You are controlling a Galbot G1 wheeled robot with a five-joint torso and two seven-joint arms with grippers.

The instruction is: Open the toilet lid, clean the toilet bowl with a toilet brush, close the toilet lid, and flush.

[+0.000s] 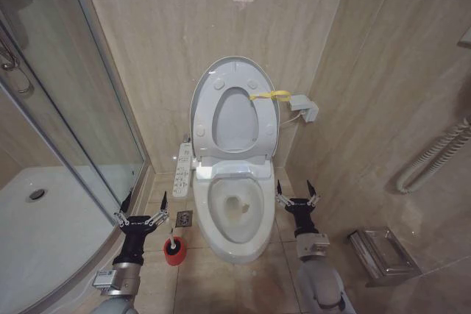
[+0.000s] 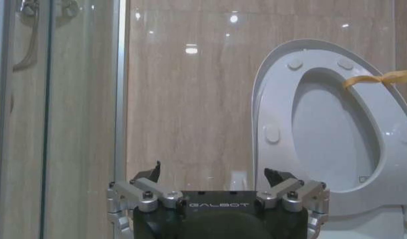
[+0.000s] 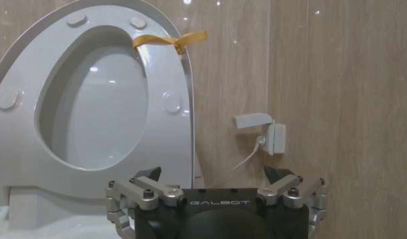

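Toilet lid (image 1: 202, 93): standing raised against the wall with the seat ring (image 1: 234, 119) up in front of it; a yellow strap (image 1: 269, 95) is hanging at its edge.
Toilet bowl (image 1: 234, 215): lying open and uncovered, side button panel (image 1: 183, 170) on the robot's left.
Toilet brush (image 1: 174, 246): sitting in its red holder on the floor, just beside the bowl.
Left gripper (image 1: 144, 209): hovering above the brush, fingers spread apart, holding nothing.
Right gripper (image 1: 297, 195): hovering at the bowl's right side, fingers apart, holding nothing.
Progress: opening appears done; the brush is looking untouched, so scrubbing, closing and flushing are remaining.
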